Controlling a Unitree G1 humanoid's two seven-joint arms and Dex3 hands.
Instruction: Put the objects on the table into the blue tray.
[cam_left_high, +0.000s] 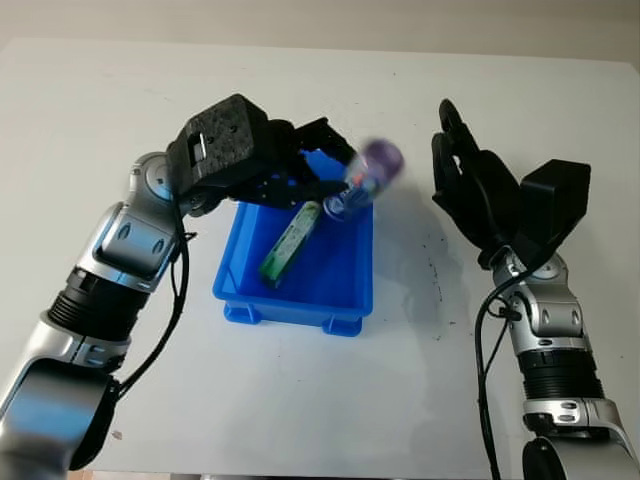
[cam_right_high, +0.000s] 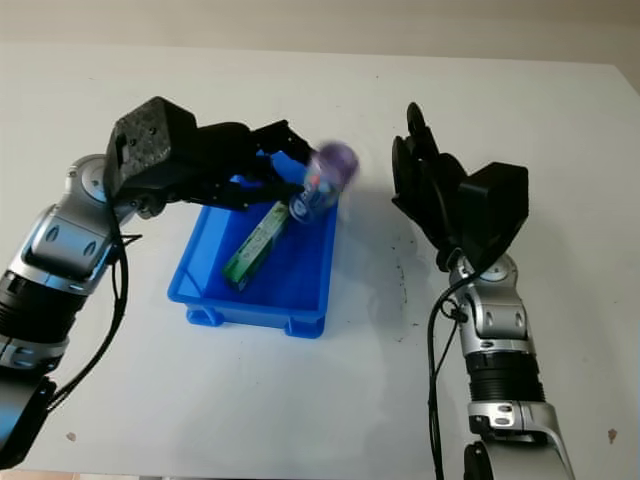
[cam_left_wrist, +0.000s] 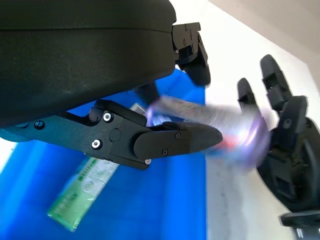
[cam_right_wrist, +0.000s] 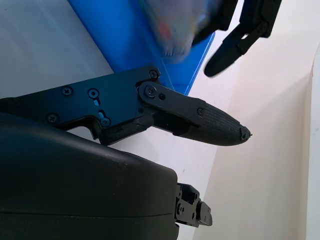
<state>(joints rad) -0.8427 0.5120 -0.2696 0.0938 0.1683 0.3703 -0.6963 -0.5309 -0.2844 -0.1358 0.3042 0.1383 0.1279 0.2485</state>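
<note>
The blue tray stands at the table's middle with a green tube lying slanted inside it. My left hand hovers over the tray's far end, open. Just past its fingertips a purple-capped clear bottle is in the air over the tray's far right corner. The bottle is smeared by motion while the hand is sharp, and the fingers are not closed on it. My right hand is raised to the right of the tray, open and holding nothing.
The white table runs wide around the tray, with bare room in front and on both sides. A few dark specks mark the surface between the tray and my right arm.
</note>
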